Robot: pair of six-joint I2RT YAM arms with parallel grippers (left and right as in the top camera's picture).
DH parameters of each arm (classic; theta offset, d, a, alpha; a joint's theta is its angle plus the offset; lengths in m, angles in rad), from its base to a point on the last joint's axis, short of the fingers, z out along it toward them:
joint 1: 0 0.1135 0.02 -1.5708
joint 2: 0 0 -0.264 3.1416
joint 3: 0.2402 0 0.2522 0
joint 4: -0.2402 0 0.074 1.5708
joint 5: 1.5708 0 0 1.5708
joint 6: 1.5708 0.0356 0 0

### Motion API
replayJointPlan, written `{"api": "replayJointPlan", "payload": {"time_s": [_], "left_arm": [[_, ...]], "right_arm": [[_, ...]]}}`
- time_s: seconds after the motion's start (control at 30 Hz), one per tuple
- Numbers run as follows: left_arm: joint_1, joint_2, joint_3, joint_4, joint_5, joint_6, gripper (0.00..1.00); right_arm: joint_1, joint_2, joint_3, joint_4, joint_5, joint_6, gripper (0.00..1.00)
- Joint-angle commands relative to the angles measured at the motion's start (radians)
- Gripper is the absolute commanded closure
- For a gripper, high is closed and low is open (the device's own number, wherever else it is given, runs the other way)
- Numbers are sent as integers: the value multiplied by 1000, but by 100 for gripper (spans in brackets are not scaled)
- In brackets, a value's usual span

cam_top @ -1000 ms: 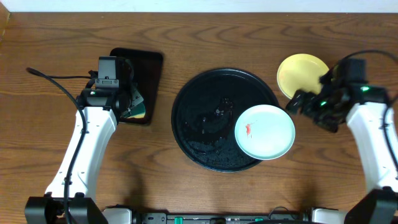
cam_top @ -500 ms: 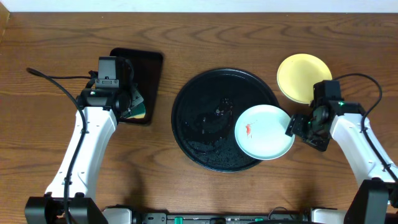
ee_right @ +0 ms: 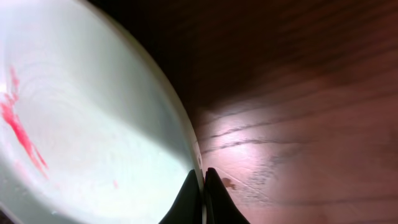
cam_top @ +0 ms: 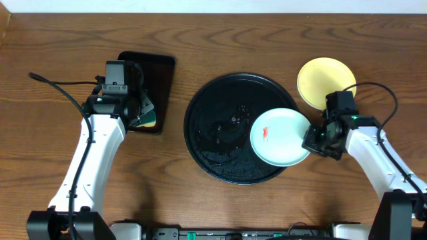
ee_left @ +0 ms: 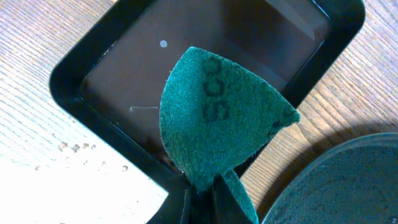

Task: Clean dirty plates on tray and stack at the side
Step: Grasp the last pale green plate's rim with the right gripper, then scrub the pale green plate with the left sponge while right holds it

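A pale mint plate (cam_top: 280, 137) with a red smear (cam_top: 266, 133) lies over the right side of the round black tray (cam_top: 220, 127). My right gripper (cam_top: 311, 140) is shut on that plate's right rim; in the right wrist view its fingers (ee_right: 203, 193) pinch the edge of the plate (ee_right: 81, 124). A pale yellow plate (cam_top: 325, 82) rests on the wood at the back right. My left gripper (cam_top: 137, 113) hovers over the rectangular black tray (cam_top: 160, 73), shut on a green scouring pad (ee_left: 217, 118).
The wet black tray's rim (ee_left: 348, 186) shows at the lower right of the left wrist view. A black cable (cam_top: 53, 83) trails left of the left arm. Bare wooden table (cam_top: 233, 40) surrounds both trays.
My right arm came down and left from beside the yellow plate to the mint plate's rim and closed on it. The plate shifted slightly left. The left arm stayed still.
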Motion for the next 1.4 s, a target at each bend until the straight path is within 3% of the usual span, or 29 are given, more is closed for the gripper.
{"api": "replayJointPlan", "payload": {"time_s": [0.0, 0.2, 0.4, 0.57, 1.13, 1.37], "left_arm": [[3, 6, -6, -1, 0, -8, 93], [3, 16, -6, 10, 85, 4, 92], [-9, 47, -6, 34, 232, 64, 92], [-66, 66, -6, 45, 235, 72, 92], [-169, 66, -9, 66, 235, 85, 93], [-231, 66, -9, 76, 235, 31, 93]], "right_arm": [[44, 2, 9, 6, -48, -18, 99], [149, 2, 77, 34, -48, -46, 99], [224, 20, 80, 173, -84, -63, 99], [277, 89, 84, 265, -92, -103, 99], [299, 325, 205, 225, -111, -217, 99], [299, 389, 205, 246, -103, -217, 99]]}}
